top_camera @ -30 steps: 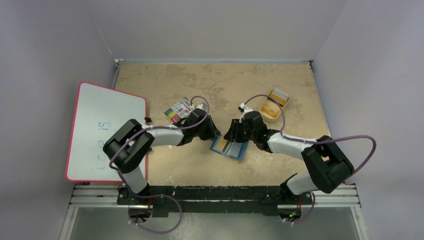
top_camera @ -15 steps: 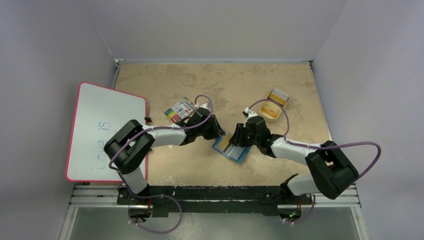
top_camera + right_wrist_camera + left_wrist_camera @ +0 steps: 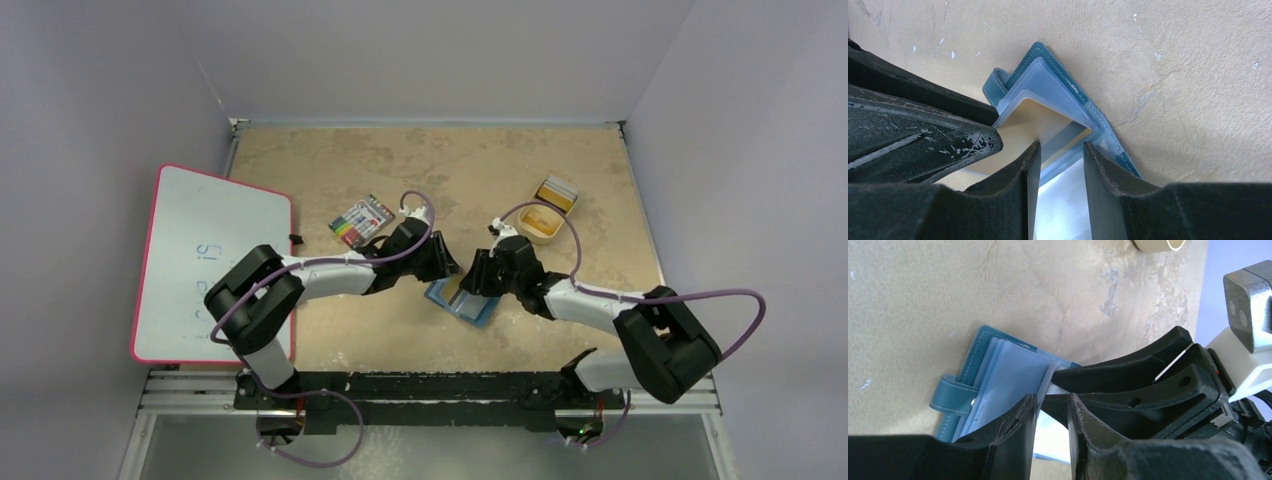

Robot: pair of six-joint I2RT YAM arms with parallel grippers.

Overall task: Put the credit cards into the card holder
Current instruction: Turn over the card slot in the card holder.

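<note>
Both arms are closing in on the card holder (image 3: 462,301), which is lying open near the near edge of the surface (image 3: 420,160), about midway between its left and right edges. Over the past second the left end effector (image 3: 1052,405) is seen reaching rightward, away from the striped pack (image 3: 361,218), while the right end effector (image 3: 1061,150) is settling nearer onto the holder, which is turning slightly beneath them. An orange-yellow credit card (image 3: 1030,125) is now sitting with its far corner under a clear pocket, so the insertion appears to be under way rather than finished. Each end effector is showing its fingers partway apart with pale material in the gap. Whether either is actually pinching anything cannot be told. The mottled tan surface is also carrying a shallow tan tray (image 3: 541,222) toward its right edge, and a pink-rimmed whiteboard (image 3: 210,262) is overhanging its left edge. Plain pale lilac-grey walls are enclosing the space.
</note>
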